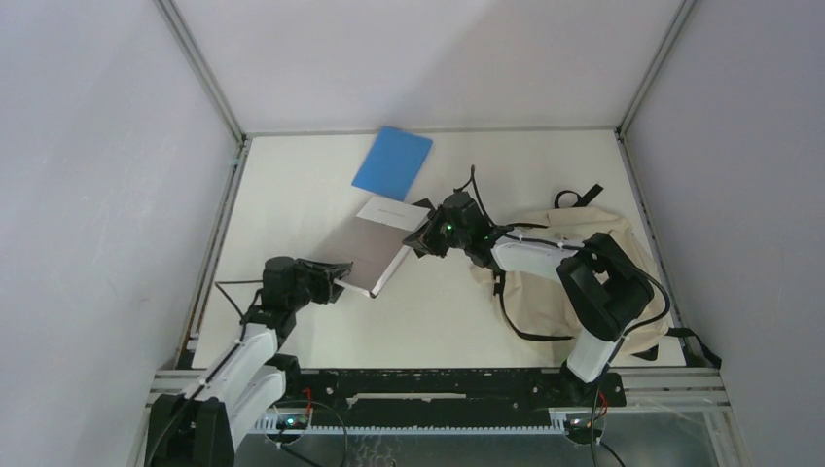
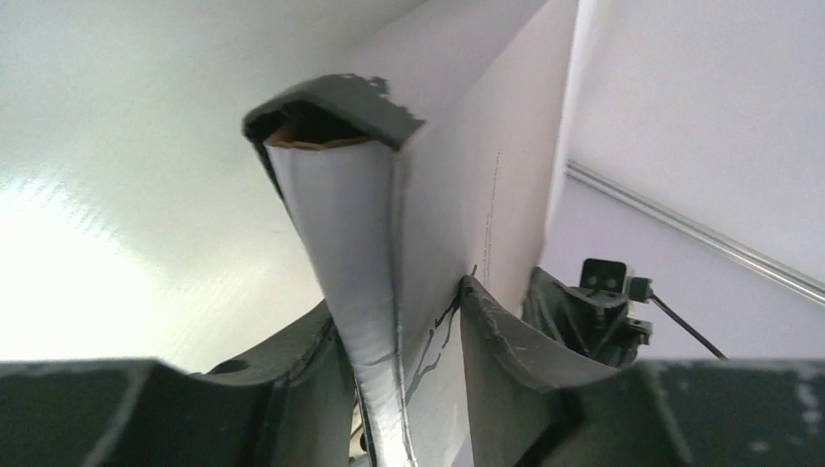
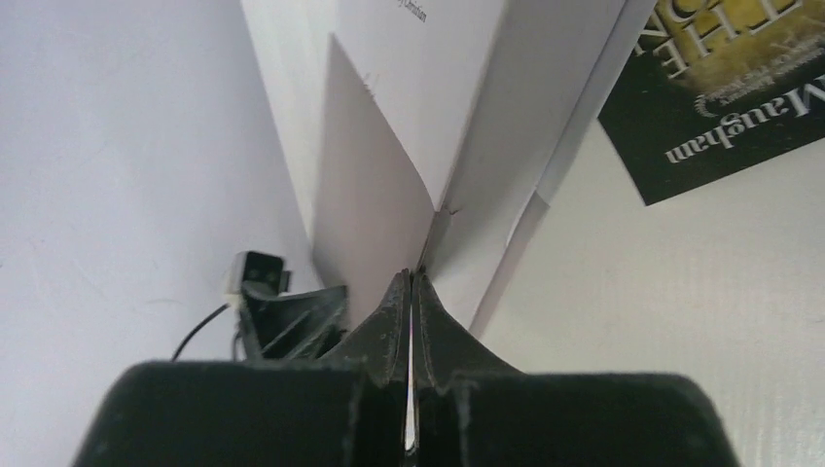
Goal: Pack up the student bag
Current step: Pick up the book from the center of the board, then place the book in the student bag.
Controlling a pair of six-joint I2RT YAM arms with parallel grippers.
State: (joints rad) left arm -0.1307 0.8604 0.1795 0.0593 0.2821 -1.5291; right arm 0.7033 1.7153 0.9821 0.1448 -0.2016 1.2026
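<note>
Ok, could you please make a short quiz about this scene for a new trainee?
1. True or false: the blue notebook is already inside the student bag.
2. The left gripper and the right gripper: which is shut on the white book? A) left only B) right only C) both
3. Fill in: the student bag lies beneath the ___ arm.
Key: 1 false; 2 C; 3 right.

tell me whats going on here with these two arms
Both arms hold one pale book between them: the left gripper clamps its near corner, and the right gripper pinches a thin edge at the far side. The student bag lies at the right, and a blue notebook sits beyond the book, not yet packed.
</note>
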